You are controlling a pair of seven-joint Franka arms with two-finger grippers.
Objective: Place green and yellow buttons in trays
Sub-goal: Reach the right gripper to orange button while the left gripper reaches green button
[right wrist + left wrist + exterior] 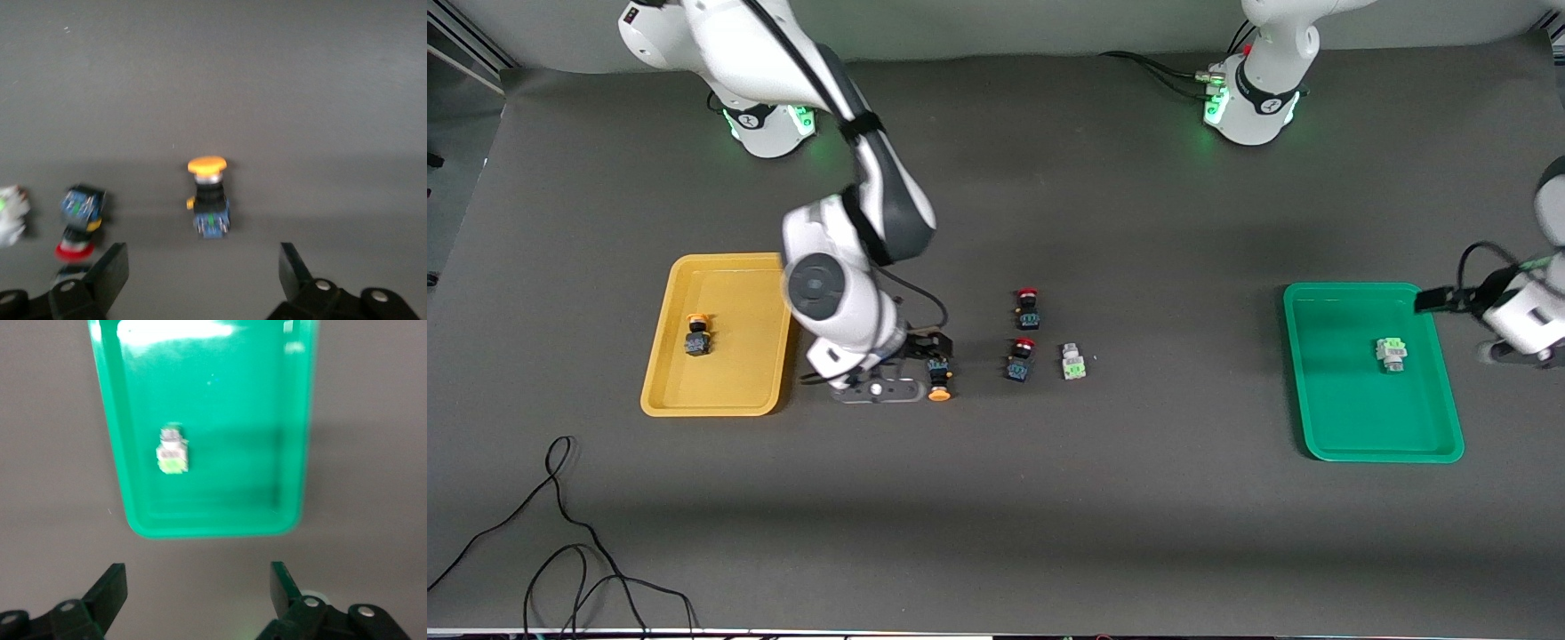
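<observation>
We see bare desk [996,524] all around the yellow-capped button [940,380], except at three o'clock in the front view, where two red-capped buttons [1021,359] and a green button [1073,362] crowd close together. The right gripper [925,373] hangs over it, jaws wide. The green tray [1325,427] lies mostly open.

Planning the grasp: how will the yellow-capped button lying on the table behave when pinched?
The yellow-capped button looks rigid, so it probably won't deform. It lies on its side with a round cap wider than its body, so a nudge may roll or pivot it. The open right gripper over it should pinch the flat-sided body.
</observation>
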